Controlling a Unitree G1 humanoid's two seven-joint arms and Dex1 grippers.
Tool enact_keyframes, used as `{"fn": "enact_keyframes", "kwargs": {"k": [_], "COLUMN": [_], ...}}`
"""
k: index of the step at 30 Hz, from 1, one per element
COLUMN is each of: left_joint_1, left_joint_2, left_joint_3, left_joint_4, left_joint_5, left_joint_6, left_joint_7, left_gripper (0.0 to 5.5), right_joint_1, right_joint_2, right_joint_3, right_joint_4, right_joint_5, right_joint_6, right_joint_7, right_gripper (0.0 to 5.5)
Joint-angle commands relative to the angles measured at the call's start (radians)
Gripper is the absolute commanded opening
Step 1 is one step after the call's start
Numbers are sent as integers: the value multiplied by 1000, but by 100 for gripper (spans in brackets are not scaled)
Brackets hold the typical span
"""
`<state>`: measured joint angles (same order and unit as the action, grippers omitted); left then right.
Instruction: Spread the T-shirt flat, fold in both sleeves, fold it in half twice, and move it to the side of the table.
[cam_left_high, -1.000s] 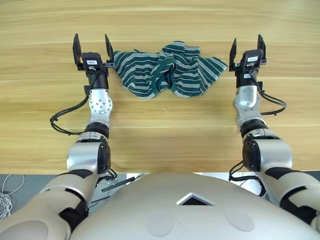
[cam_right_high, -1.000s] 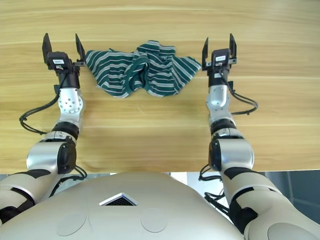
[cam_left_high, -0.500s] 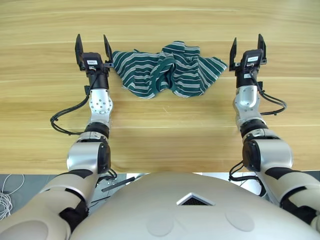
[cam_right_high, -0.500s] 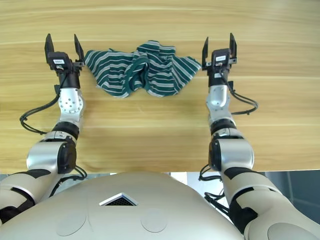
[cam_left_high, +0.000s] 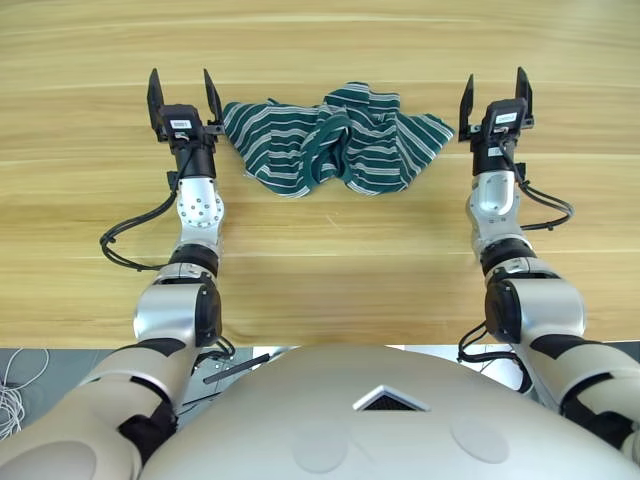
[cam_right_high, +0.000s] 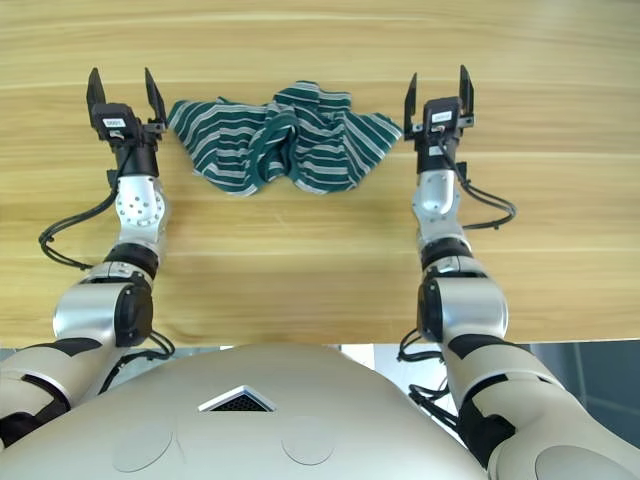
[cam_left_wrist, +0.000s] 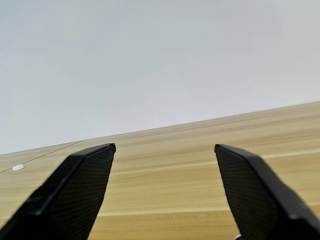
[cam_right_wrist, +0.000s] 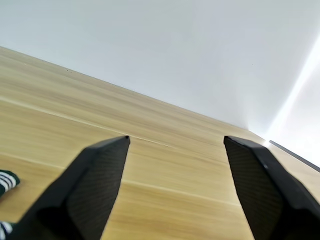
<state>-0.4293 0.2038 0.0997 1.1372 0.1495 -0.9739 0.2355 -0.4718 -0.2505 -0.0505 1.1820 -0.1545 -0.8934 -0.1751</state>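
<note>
I see the crumpled striped T-shirt (cam_left_high: 335, 140) on the wooden table (cam_left_high: 320, 260). My left gripper (cam_left_high: 181, 88) and right gripper (cam_left_high: 494, 85) flank it, just beside its edges, both wide open and empty. I'd pinch each outer hem low, then pull apart evenly.

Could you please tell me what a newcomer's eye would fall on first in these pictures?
The eye goes first to the green, white-striped T-shirt, which lies crumpled in a heap on the pale wooden table. The left gripper and the right gripper flank it, one close beside each end. Both are open, with their fingers pointing away from the robot.
</note>
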Motion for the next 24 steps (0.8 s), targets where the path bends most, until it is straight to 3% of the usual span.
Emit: {"fn": "enact_keyframes", "kwargs": {"k": [1, 18, 24], "left_joint_1": [-15, -13, 110], "left_joint_2": [-1, -4, -1], "left_joint_3": [10, 15, 5], "left_joint_4": [10, 7, -200], "left_joint_5": [-18, -56, -278], "left_joint_6": [17, 3, -67], "left_joint_7": [-6, -47, -400], "left_gripper": [370, 370, 370], "right_joint_1": [5, 4, 122], "right_joint_2": [-2, 2, -37], "right_joint_3": [-3, 3, 83], "right_joint_4": [-1, -4, -144], "right_joint_5": [2, 0, -114], "right_joint_6": [2, -4, -104], "right_joint_7": [5, 18, 10], "right_gripper": [346, 346, 346]}}
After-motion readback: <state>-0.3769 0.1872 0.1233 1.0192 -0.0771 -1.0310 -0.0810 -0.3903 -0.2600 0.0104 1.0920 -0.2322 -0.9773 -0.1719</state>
